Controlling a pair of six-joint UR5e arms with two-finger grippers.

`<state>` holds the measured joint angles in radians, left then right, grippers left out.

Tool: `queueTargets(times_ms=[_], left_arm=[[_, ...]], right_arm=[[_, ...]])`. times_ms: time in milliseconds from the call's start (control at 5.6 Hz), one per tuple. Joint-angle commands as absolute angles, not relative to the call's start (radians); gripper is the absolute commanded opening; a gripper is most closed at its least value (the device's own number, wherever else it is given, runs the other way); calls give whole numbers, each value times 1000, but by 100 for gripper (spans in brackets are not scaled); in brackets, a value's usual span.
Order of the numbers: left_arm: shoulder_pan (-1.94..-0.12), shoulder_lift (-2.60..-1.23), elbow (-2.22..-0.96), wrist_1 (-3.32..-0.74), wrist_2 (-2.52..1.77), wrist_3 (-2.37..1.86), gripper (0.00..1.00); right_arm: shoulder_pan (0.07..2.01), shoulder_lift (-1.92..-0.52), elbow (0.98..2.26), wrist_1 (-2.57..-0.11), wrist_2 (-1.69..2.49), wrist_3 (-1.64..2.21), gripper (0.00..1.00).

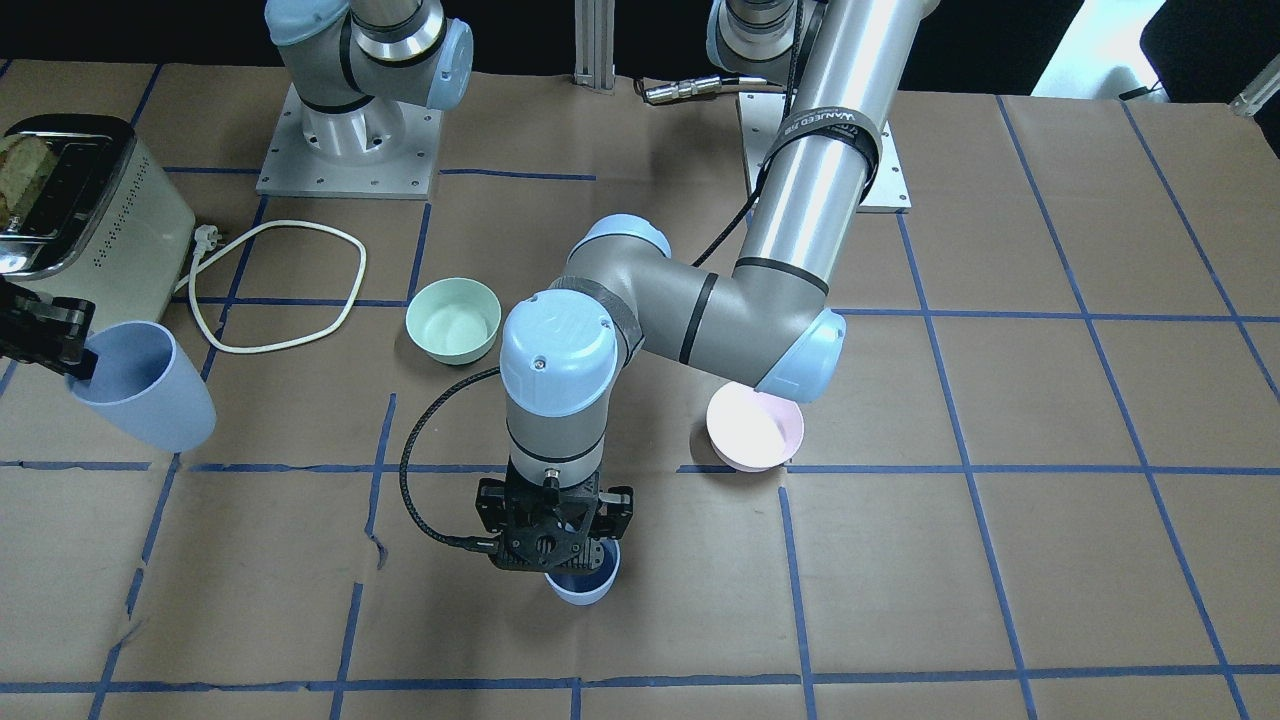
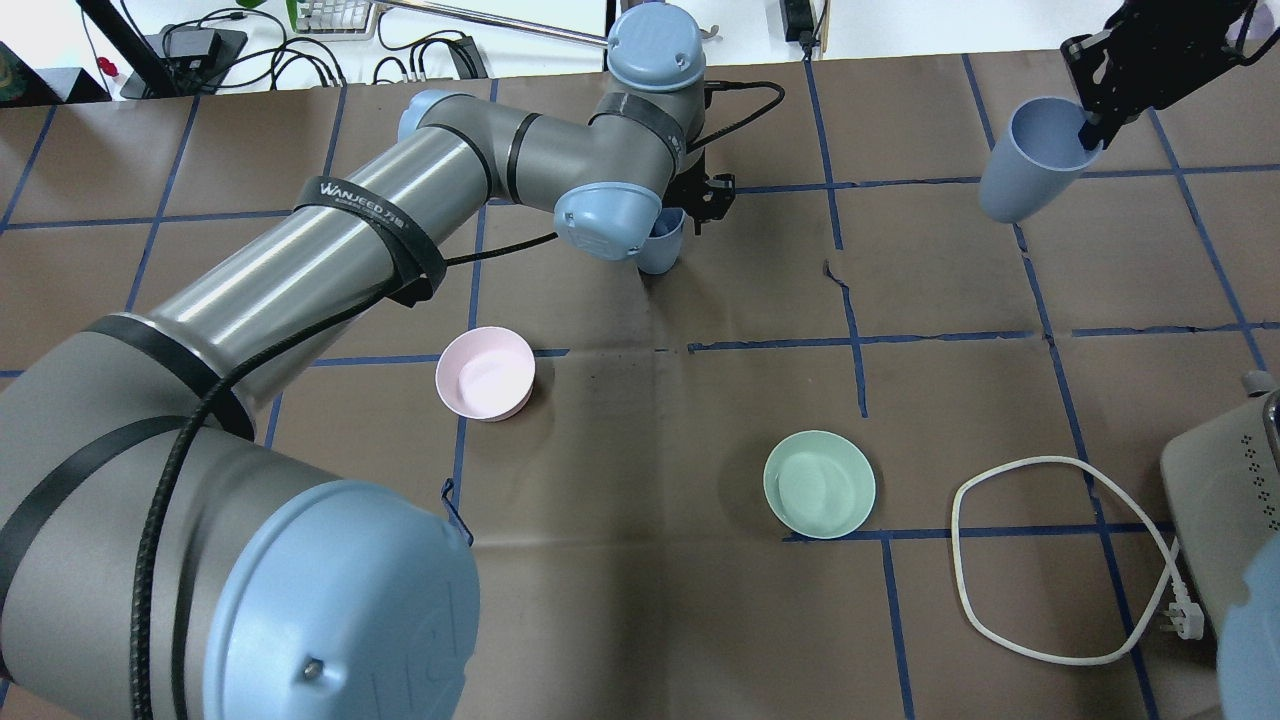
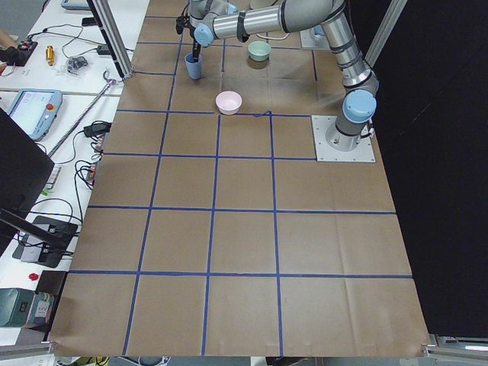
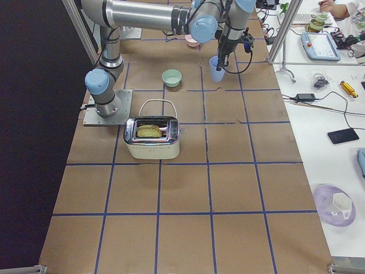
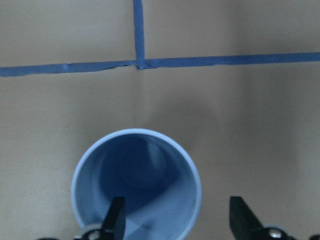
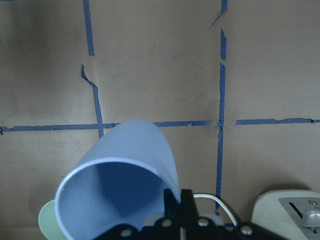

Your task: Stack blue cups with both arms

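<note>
Matt, smooth plastic: left-edge blue cup [image 1: 140,395], lower-centre blue cup [image 1: 582,590], mint bowl [image 1: 455,320], pink bowl [image 1: 760,435]. Table cover [image 1: 1000,560]: brown paper, matt, creased, torn in places; grid laid in blue tape [image 1: 1000,468]. left arm [image 1: 800,220]: brushed metal tube, sheen seen; joint cap [image 1: 556,345] smooth plastic. Toaster [image 1: 130,240]: cream matt body, polished chrome top.

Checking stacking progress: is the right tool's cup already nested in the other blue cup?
No, the right tool holds the tilted blue cup well apart from the other blue cup.
</note>
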<state>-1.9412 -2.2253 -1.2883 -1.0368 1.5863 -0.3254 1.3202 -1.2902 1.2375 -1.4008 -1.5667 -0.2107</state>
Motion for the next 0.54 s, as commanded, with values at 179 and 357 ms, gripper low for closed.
queueTargets(times_ms=[179, 357], left_arm=[[-1851, -2009, -1313, -1301, 1577, -249, 99], [-1792, -1921, -1354, -1366, 1577, -180, 99]], right_arm=[[1417, -1257, 1227, -1455, -1520, -50, 9], [1486, -1244, 1227, -1509, -1520, 36, 9]])
